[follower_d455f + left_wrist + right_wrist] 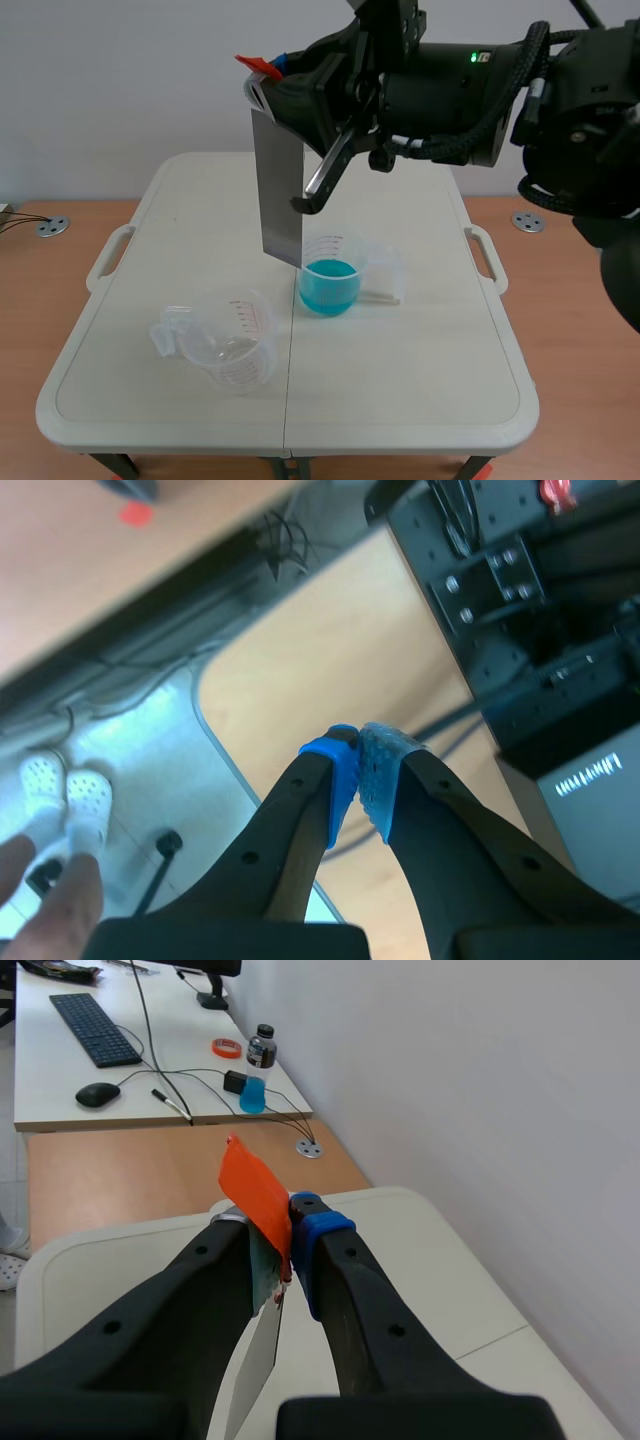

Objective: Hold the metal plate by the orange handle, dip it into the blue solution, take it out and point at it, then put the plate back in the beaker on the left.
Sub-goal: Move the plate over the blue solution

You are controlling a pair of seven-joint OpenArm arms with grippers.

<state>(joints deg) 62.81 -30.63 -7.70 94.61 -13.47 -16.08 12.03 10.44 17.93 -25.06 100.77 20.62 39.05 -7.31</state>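
A grey metal plate (278, 185) hangs upright above the white table. Its lower edge is just over the left rim of the beaker of blue solution (330, 276). My right gripper (270, 80), reaching in high from the right, is shut on the plate's orange handle (258, 66). In the right wrist view the orange handle (255, 1195) is pinched in my right gripper (285, 1225) and the plate (255, 1360) drops away below it. An empty clear beaker (235, 345) stands at the front left. My left gripper (358, 765) is shut on nothing, off the table, over a wooden surface.
The blue beaker's clear handle (385, 268) and a thin stick (380, 296) are on its right. The folding table (420, 400) has handles at both sides. A person's white shoes (65, 792) stand on the floor beside the table's edge.
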